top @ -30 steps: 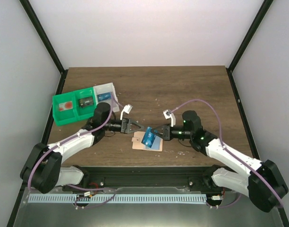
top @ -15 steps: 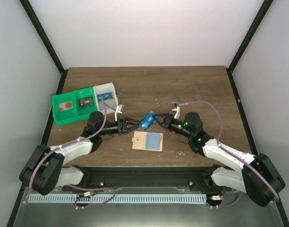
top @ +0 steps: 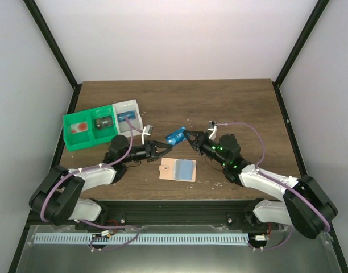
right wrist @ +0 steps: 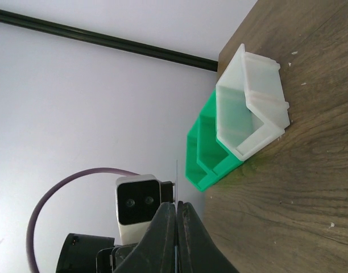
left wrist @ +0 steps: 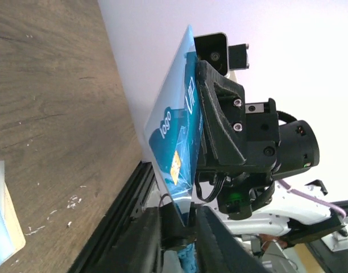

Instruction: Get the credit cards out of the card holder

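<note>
A blue credit card (top: 175,136) hangs in the air above the table, and my right gripper (top: 187,137) is shut on its right edge. In the right wrist view that gripper (right wrist: 176,206) pinches the card (right wrist: 176,181), which shows there only as a thin edge. My left gripper (top: 166,147) sits at the card's lower left corner. In the left wrist view the blue card (left wrist: 175,142) dips its corner between the left gripper's (left wrist: 185,224) narrowly parted jaws. The tan card holder (top: 169,169) with its blue panel lies flat on the table below, free of both grippers.
A green bin (top: 83,129) and a white bin (top: 127,112) holding small items stand at the back left; the right wrist view shows them too, the white bin (right wrist: 251,108) beside the green one (right wrist: 203,162). The table's black front rail (top: 174,207) runs in front of the holder.
The right gripper has lifted the blue card up off the holder and toward the back. The left gripper has narrowed around the card's corner.
</note>
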